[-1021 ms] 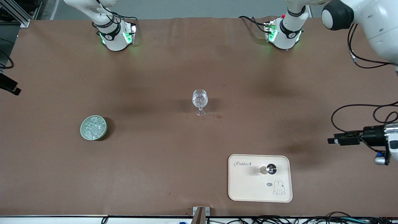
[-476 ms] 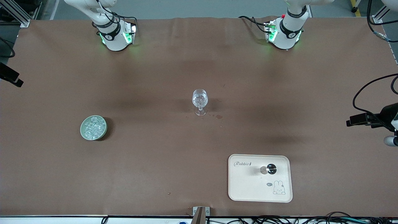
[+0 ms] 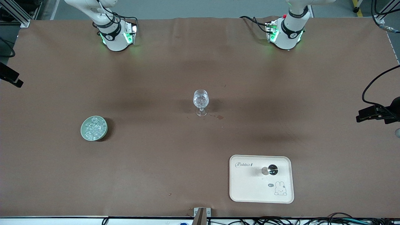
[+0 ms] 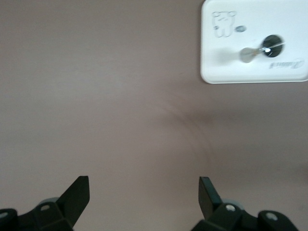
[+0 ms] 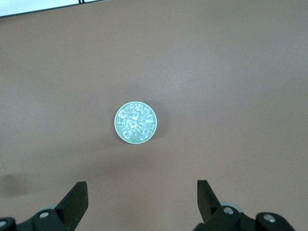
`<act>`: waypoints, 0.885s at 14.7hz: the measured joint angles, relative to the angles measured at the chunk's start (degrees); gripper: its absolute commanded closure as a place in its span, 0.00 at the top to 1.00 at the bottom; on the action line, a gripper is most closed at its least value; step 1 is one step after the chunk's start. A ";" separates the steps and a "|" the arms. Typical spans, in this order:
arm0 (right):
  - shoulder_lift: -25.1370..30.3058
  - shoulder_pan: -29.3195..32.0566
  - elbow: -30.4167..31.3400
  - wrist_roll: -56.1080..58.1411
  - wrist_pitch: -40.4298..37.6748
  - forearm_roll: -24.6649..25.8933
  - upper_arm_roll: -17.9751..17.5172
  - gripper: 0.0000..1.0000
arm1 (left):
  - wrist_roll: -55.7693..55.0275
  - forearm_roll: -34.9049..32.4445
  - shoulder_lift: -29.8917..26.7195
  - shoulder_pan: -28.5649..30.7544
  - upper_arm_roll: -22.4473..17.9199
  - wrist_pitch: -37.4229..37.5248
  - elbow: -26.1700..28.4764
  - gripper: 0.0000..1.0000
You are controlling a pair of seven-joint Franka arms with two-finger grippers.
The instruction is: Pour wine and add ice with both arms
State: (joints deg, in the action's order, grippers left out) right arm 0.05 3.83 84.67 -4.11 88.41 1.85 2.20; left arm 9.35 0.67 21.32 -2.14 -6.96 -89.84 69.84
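Left pincer (image 4: 143, 192): spread wide and holding nothing, hanging high over bare counter (image 3: 175, 162) at the left arm's end; in the front view only its black tip shows at the picture's edge.
Right pincer (image 5: 142, 195): likewise wide apart and empty, up in the air over the counter, looking down on the ice; its black tip shows at the left edge of the front view.
Ice (image 3: 93, 128): a heap of small clear cubes in a pale green round dish (image 3: 84, 133), toward the right arm's end of the counter, about midway between the base edge and the camera edge.
Stemmed glass (image 3: 200, 101): upright near the middle of the counter, clear, with something glinting inside.
Stain (image 3: 220, 117): a small dark spot on the counter just beside the glass foot.
Tray (image 3: 250, 187): cream, rounded corners, near the camera edge toward the left arm's end.
Writing: "Rabbit" printed at one corner of the tray, a line-drawn bunny (image 3: 280, 189) at another.
Bottle (image 3: 270, 170): a dark, shiny thing standing on the tray, seen from above.
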 measured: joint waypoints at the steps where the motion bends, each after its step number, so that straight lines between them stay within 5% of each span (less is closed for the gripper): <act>1: 0.00 0.00 0.00 0.00 0.00 0.00 0.00 1.00 | 0.00 -0.93 0.00 0.00 0.10 -0.01 0.02 1.00; 8: 0.00 0.00 0.00 0.03 -0.45 0.00 -0.04 1.00 | -9.93 -1.15 -5.25 -0.04 5.09 1.26 1.15 1.00; 13: 0.00 0.00 0.00 0.06 -0.71 -0.02 -0.05 1.00 | -12.39 -1.12 -14.08 -0.35 7.08 -0.08 10.45 1.00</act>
State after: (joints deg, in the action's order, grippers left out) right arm 0.05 3.84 84.67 -4.06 87.71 1.83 2.15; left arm -3.05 -0.45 7.24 -2.49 0.11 -89.93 80.29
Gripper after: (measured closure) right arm 0.000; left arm 0.000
